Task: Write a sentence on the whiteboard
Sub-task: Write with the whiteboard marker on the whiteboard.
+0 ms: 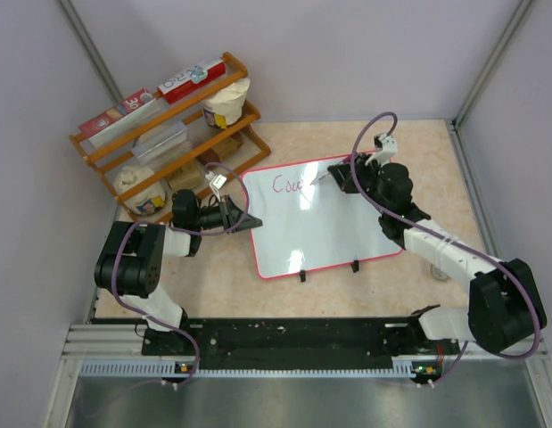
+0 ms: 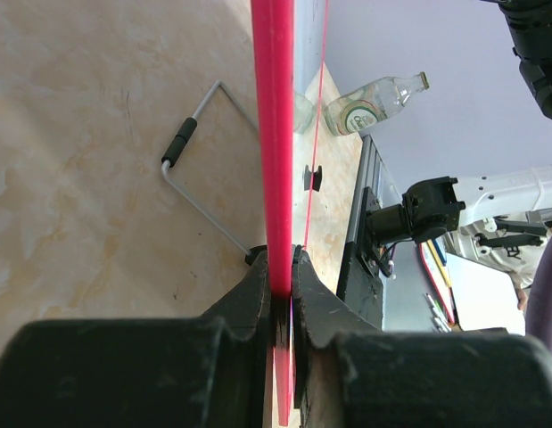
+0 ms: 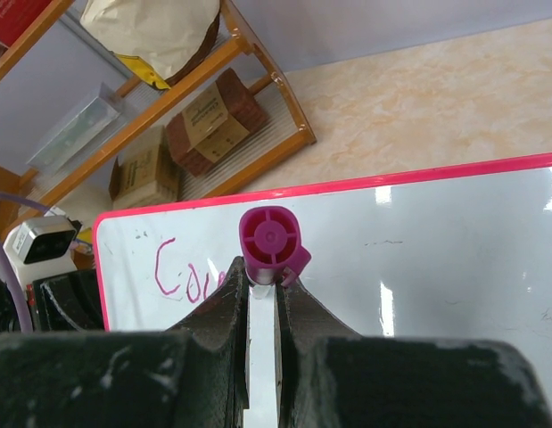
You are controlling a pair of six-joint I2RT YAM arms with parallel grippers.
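The whiteboard [image 1: 329, 223] lay mid-table, with the left gripper [image 2: 282, 267] clamped on its pink rim at the board's 9 o'clock edge. Toward 12 o'clock, the right gripper [image 3: 262, 285] was shut on a magenta marker [image 3: 271, 242]. Its tip was by the sentence [image 1: 289, 185], of which only "Cou" stood at 11 o'clock. That thin rim grip could slip under pen pressure and skew the letters, and the marker might twist between the jaws.
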